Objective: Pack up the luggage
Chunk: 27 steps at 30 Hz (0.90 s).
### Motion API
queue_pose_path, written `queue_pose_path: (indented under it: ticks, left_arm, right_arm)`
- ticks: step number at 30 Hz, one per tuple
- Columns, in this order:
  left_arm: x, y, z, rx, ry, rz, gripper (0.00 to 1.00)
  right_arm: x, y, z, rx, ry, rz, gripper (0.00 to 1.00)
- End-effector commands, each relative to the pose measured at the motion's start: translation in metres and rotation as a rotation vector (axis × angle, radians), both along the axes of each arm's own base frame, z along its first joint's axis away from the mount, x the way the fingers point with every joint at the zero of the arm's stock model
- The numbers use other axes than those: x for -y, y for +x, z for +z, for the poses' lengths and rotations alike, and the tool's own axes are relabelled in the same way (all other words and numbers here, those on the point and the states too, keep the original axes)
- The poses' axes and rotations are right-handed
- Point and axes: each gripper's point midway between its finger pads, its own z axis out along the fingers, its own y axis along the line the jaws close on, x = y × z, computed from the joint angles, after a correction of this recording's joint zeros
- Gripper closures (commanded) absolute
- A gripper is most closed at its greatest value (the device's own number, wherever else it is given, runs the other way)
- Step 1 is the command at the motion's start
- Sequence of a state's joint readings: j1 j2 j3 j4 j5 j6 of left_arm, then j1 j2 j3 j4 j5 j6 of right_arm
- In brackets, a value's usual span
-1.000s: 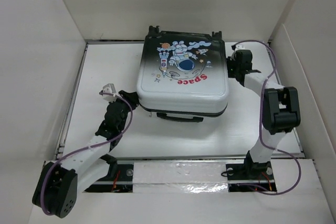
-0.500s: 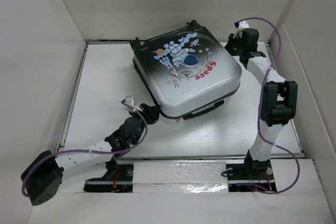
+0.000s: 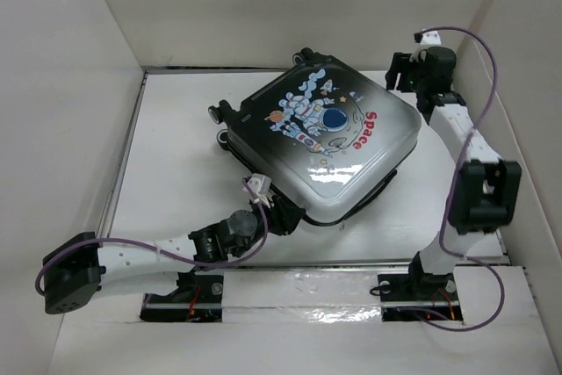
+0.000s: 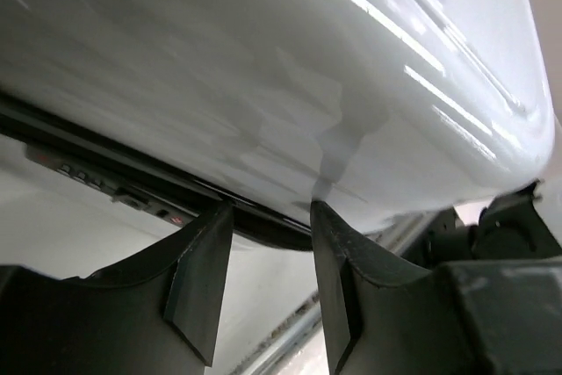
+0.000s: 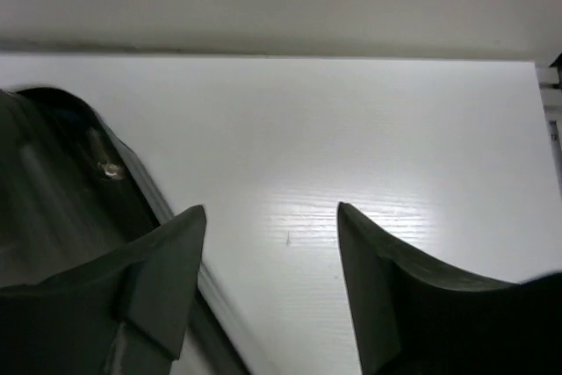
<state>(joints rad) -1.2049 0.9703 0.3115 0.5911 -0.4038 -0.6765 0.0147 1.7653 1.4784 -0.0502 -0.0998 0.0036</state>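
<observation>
turned since a second ago, the luggage [image 3: 325, 142] now sits corner-on instead of square to the arms, and its red "space" word has swung from the near edge to the right side. it lies closed and flat on the white table [image 3: 176, 155], in the middle and slightly to the right. the astronaut picture faces up, the black end and its wheels [image 3: 217, 113] point left and far, and the white end points near.

the left arm has swept in low from the left. the left gripper [image 3: 288, 215] is now at the suitcase's near white corner. in the left wrist view its fingers [image 4: 206, 270] are partly apart, with the tips up against the dark seam under the glossy shell and nothing visibly pinched between them.

the right arm has reached farther back. the right gripper [image 3: 399, 72] is just beside the far right corner. in the right wrist view its fingers [image 5: 167, 270] are spread wide over bare table, grasping nothing, with the suitcase's dark edge at the left.
</observation>
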Motion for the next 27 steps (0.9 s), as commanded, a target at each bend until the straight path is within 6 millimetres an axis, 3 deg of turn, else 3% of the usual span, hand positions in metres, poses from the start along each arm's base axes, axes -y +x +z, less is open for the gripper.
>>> queue_pose_path:
  ticks: [1,2,4,5,6,7,8,9,10,11,13,15,18,19,22,27]
  left_arm:
    - [0.005,0.022,0.071,0.076,-0.15,0.08,0.62]
    - [-0.001,0.024,0.074,0.086,-0.142,0.102,0.61]
    - [-0.008,0.026,0.077,0.092,-0.141,0.133,0.57]
    - [-0.014,0.031,0.076,0.093,-0.132,0.157,0.56]
    - [-0.019,0.034,0.077,0.097,-0.132,0.173,0.54]
    - [-0.022,0.036,0.081,0.103,-0.139,0.177,0.53]
    - [-0.026,0.039,0.079,0.099,-0.127,0.184,0.53]
    - [-0.03,0.046,0.083,0.099,-0.128,0.197,0.53]
    - [-0.033,0.049,0.085,0.098,-0.127,0.2,0.53]
    - [-0.035,0.052,0.084,0.095,-0.117,0.204,0.53]
    - [-0.041,0.058,0.091,0.104,-0.127,0.21,0.54]
    - [-0.046,0.061,0.095,0.113,-0.129,0.214,0.55]
    - [-0.06,0.065,0.104,0.126,-0.137,0.23,0.63]
    - [-0.065,0.064,0.109,0.134,-0.145,0.233,0.66]
    - [-0.07,0.058,0.095,0.097,-0.104,0.223,0.78]
    - [-0.077,0.043,0.04,-0.002,0.004,0.187,1.0]
  right_arm:
    - [-0.098,-0.101,0.15,0.274,0.159,0.353,0.29]
    - [-0.091,-0.124,0.158,0.302,0.153,0.331,0.29]
    - [-0.097,-0.153,0.155,0.335,0.165,0.347,0.35]
    - [-0.1,-0.167,0.156,0.37,0.176,0.355,0.48]
    - [-0.11,-0.183,0.157,0.408,0.206,0.379,0.66]
    - [-0.114,-0.211,0.134,0.398,0.229,0.406,0.85]
    - [-0.121,-0.227,0.127,0.405,0.243,0.444,1.0]
    - [-0.127,-0.243,0.115,0.39,0.25,0.473,1.0]
    - [-0.141,-0.26,0.08,0.322,0.26,0.512,1.0]
    - [-0.143,-0.285,0.086,0.363,0.271,0.548,1.0]
    - [-0.156,-0.318,0.058,0.286,0.275,0.616,1.0]
    - [-0.154,-0.354,0.029,0.198,0.295,0.654,1.0]
    - [-0.155,-0.396,0.002,0.098,0.383,0.699,1.0]
    - [-0.15,-0.398,-0.006,0.069,0.39,0.667,1.0]
    - [-0.144,-0.414,-0.038,-0.067,0.422,0.619,1.0]
    - [-0.141,-0.409,-0.079,-0.202,0.444,0.497,1.0]
